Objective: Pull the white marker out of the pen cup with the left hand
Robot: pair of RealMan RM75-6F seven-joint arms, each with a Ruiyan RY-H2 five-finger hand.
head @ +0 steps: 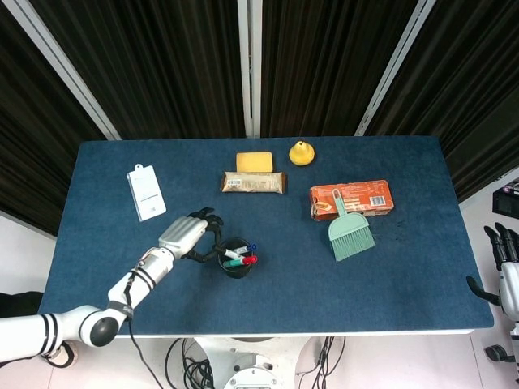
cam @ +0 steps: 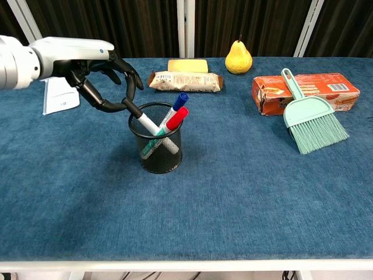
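Note:
A black mesh pen cup (cam: pixel 156 153) (head: pixel 236 267) stands on the blue table, left of centre. The white marker (cam: pixel 147 123) (head: pixel 231 254) leans out of it to the left, its black cap uppermost. My left hand (cam: pixel 96 73) (head: pixel 188 235) is just left of the cup, and its thumb and a finger (cam: pixel 132 87) ring the black cap and pinch it. The other fingers are spread above. A red marker (cam: pixel 176 118) and a blue marker (cam: pixel 181 100) lean right in the same cup. My right hand (head: pixel 503 247) hangs off the table's right edge, fingers apart, holding nothing.
A white clipboard (cam: pixel 59 96) lies behind the left hand. At the back are a yellow block (cam: pixel 187 65), a wrapped snack bar (cam: pixel 185 81) and a pear (cam: pixel 239 58). An orange box (cam: pixel 265 93) and a green brush (cam: pixel 309 119) lie at the right.

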